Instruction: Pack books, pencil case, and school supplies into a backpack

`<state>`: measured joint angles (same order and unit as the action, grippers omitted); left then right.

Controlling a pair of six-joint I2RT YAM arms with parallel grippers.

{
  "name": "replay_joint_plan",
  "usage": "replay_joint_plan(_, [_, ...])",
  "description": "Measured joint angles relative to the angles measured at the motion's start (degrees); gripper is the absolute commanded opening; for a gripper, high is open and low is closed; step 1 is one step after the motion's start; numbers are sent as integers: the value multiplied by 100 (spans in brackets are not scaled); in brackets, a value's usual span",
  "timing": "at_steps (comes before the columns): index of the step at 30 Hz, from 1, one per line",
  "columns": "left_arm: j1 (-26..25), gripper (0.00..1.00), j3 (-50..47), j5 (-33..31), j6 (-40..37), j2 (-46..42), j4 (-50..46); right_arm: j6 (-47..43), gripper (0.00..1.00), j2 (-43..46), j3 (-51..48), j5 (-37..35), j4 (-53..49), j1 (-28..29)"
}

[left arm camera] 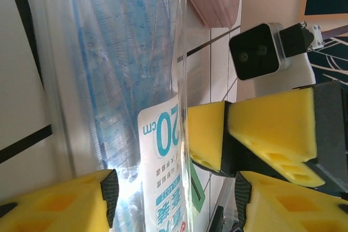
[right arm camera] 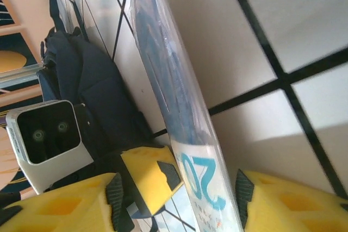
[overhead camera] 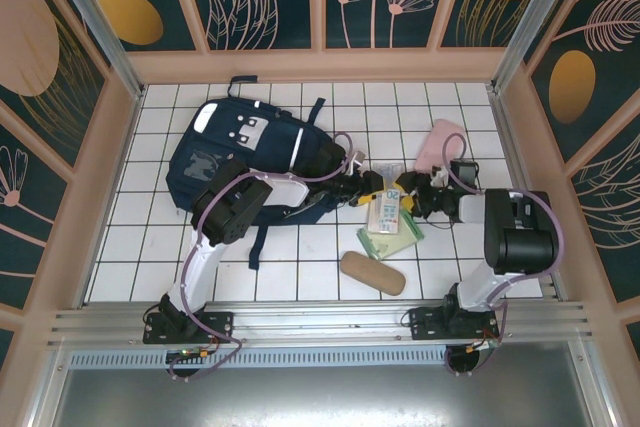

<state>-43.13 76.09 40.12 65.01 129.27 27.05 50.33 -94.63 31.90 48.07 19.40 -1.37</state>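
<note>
Nearest the arm bases, a tan case (overhead camera: 372,272) is laid on the white-tiled worktop (overhead camera: 300,252). It is oblong, matt and rounded at both ends. Just beyond it a flat, pale green packet (overhead camera: 400,240) is seen, and a ruler packet (overhead camera: 385,212) is laid partly over it.

The ruler packet is wrapped in clear, glossy, creased plastic. Blue see-through rulers and a protractor scale are visible inside, and a white label is printed "20 cm" in teal.

Its far end is set between the two hands, whose fingers are yellow wedges faced with dark pads. The left hand (overhead camera: 368,187) is placed with a finger on each side of the packet's broad face; whether the packet is clamped cannot be told. The right hand (overhead camera: 412,197) is held open across the packet's thin edge, with a gap on one side.

To the left, the backpack (overhead camera: 250,162) is laid flat: navy fabric, white stripes, a grey patch, dark straps trailing nearer. Farthest, beyond the right hand, a soft pink pouch (overhead camera: 440,142) with rounded corners is laid.
</note>
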Motion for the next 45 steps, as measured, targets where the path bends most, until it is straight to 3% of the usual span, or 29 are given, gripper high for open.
replay_joint_plan(3, [2,60,0,26,31,9,28,63,45,-188,111,-22,127,278])
replay_joint_plan(8, [28,59,0,149,96,44,83,57,16,-229,256,-140,105,402])
replay_joint_plan(12, [44,60,9,166,61,33,68,-203,8,-212,275,-313,-46,411])
replay_joint_plan(16, [35,61,267,24,-461,-127,-686,-476,0,140,289,-599,-382,446])
replay_joint_plan(26, [144,62,859,-1049,-2083,-1532,-3195,-1054,0,1316,529,-1482,-1506,481])
replay_joint_plan(32, [909,63,704,-1720,-2680,-2389,-3936,-1152,0,1484,577,-1556,-1746,511])
replay_joint_plan(38, [2006,62,597,-2245,-3344,-2391,-4546,-1143,0,1419,577,-1517,-1794,640])
replay_joint_plan(45, [2057,60,483,-2472,-3742,-1902,-4857,-1115,0,1303,577,-1508,-1797,942])
